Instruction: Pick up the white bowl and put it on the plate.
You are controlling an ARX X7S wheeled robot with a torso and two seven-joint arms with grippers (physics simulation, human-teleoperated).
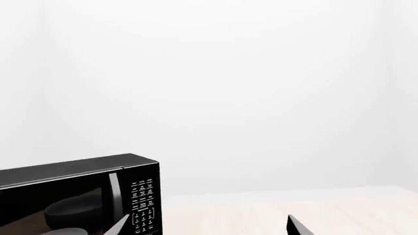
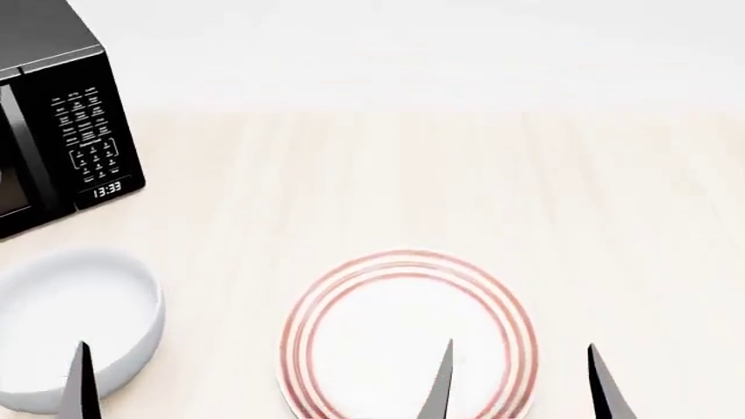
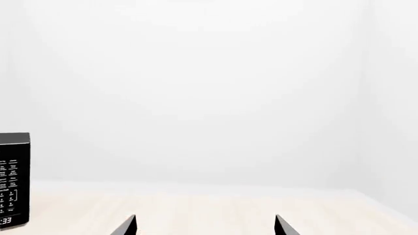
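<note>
The white bowl (image 2: 70, 327) sits on the table at the near left in the head view. The plate (image 2: 402, 262), white with red-orange rings, lies to its right at the near middle. My left gripper (image 1: 207, 226) is open and empty; one of its fingertips (image 2: 79, 384) shows over the bowl's near side, the other is out of the head view. My right gripper (image 2: 522, 388) is open and empty, its fingertips over the plate's right part and just past its right rim. The right gripper (image 3: 205, 226) shows open in its wrist view too. Neither wrist view shows the bowl or plate.
A black microwave (image 2: 70, 131) with a keypad and clock stands at the far left of the pale wood table (image 2: 466, 175). It also shows in the left wrist view (image 1: 78, 196) and the right wrist view (image 3: 13, 181). A white wall lies behind the table.
</note>
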